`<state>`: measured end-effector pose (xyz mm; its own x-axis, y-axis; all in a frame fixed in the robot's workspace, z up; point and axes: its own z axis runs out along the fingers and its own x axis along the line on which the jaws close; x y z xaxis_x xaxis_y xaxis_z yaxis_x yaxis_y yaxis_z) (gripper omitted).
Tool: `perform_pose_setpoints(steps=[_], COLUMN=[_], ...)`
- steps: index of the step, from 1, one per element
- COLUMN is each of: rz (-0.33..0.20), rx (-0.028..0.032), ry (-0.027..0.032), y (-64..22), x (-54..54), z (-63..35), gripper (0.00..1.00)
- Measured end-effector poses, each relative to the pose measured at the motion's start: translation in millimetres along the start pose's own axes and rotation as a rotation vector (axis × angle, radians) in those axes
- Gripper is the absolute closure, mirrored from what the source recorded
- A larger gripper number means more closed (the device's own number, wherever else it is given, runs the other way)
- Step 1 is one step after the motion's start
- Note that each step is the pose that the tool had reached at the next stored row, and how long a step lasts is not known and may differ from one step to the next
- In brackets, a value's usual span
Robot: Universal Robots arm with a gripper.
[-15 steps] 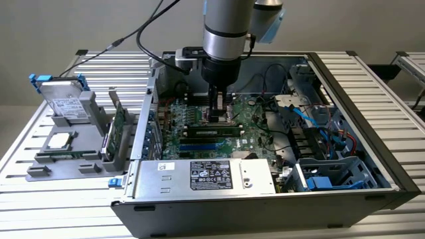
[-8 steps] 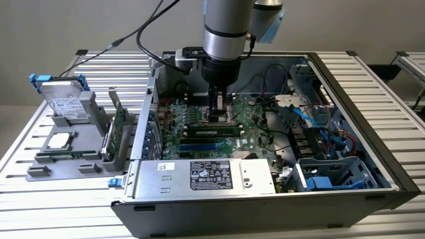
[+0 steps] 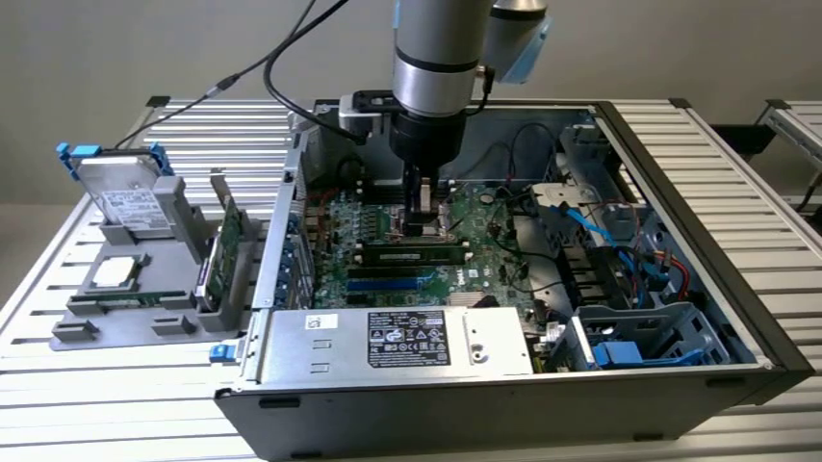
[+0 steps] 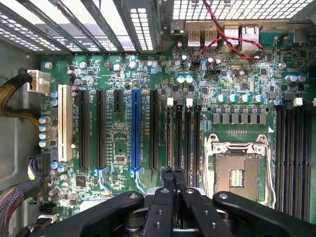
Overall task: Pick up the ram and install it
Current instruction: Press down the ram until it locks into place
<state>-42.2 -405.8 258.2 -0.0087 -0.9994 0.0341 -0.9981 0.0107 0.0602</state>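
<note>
A ram stick [image 3: 404, 256], long and green with black chips, sits seated in a slot on the motherboard [image 3: 385, 226] inside the open computer case. My gripper [image 3: 421, 223] hangs down into the case just behind that stick, next to the CPU socket [image 3: 444, 219]. In the wrist view the gripper [image 4: 173, 171] is shut, its two black fingertips pressed together over the row of black memory slots [image 4: 183, 133]. Nothing shows between the fingertips. The bare CPU socket [image 4: 237, 170] lies beside them.
The power supply [image 3: 411, 342] fills the case's front. Drive cages with blue cables [image 3: 617, 289] stand at the exterior view's right. Outside the case, a grey holder [image 3: 96, 308] carries a hard drive [image 3: 129, 197], a green expansion card [image 3: 231, 245] and a chip [image 3: 114, 271].
</note>
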Motion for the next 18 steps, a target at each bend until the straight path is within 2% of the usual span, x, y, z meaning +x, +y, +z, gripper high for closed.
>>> perform_pose_setpoints(steps=[10,18], rz=[0.000,0.000], rx=[-0.0001,0.0001], ry=[0.0002,-0.0007], y=[-2.3,-28.6], x=[0.0,-0.2], z=[-0.3,-1.6], gripper=[0.90,0.90])
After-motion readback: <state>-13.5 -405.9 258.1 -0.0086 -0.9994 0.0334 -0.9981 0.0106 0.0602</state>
